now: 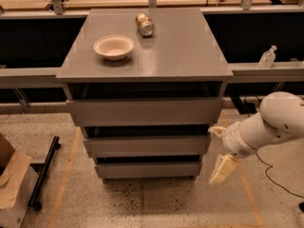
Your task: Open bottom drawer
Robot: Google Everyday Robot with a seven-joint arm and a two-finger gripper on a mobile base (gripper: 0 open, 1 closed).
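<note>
The grey cabinet has three handle-less drawer fronts. The bottom drawer (148, 169) is the narrowest and lowest, just above the floor, and stands closed with a dark gap above it. My gripper (218, 152) hangs at the end of the white arm, just right of the cabinet's lower right corner, beside the middle drawer (147, 146) and bottom drawer. One cream finger (222, 169) points down and another (217, 131) sits higher, so the fingers are spread apart. It holds nothing and does not touch the drawer.
On the cabinet top (185, 56) stand a cream bowl (113, 47) and a can lying on its side (144, 24). A cardboard box (12, 186) and a black bar (43, 173) lie on the floor at left. A bottle (267, 57) stands on the ledge at right.
</note>
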